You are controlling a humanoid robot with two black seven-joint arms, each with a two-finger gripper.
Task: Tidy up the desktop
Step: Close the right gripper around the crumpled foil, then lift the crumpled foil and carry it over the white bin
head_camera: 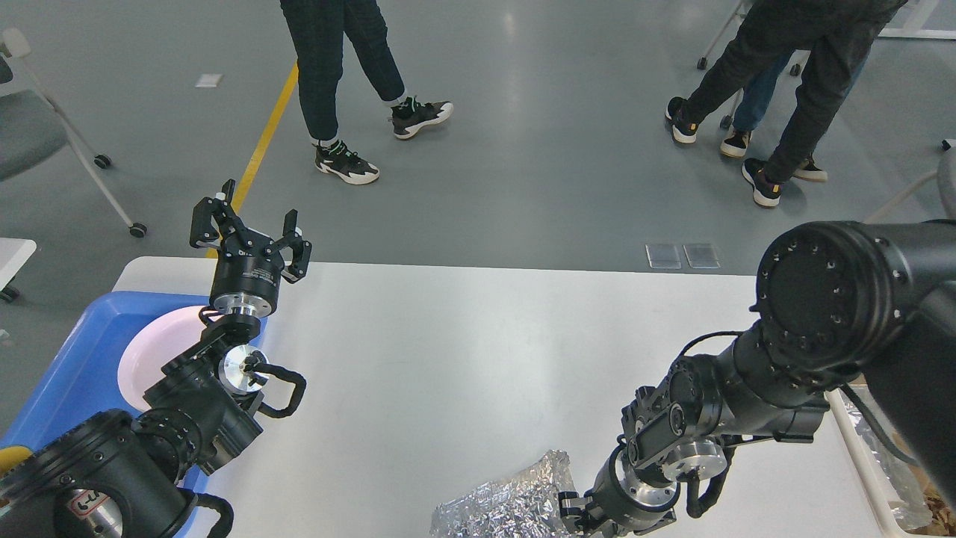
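Here, the white desktop (463,351) is stretching across the middle of the scene as two black arms are reaching over it from the near corners. The left gripper (250,228) is hovering upright above the desktop's far-left corner, its two fingers spread wide with nothing between them. Just below and to the left of it, a blue tray (71,366) is sitting on the desktop's left end, carrying a pale pink plate (153,351) that the left arm's wrist is partly covering. The right gripper (579,517) is dipping to the bottom edge of the view, where its fingers are cut off, so their spread cannot be told. Immediately to its left, seemingly touching it, a crumpled sheet of silver foil (508,501) is lying at the desktop's near edge. To the right of that gripper, behind the bulky arm, a cream-white bin (859,456) is holding more crinkled material. Beyond the desktop, well apart from both grippers, people's legs (336,82) are crossing the grey floor beside a yellow line (265,142), and a wheeled chair (52,127) is standing at far left.
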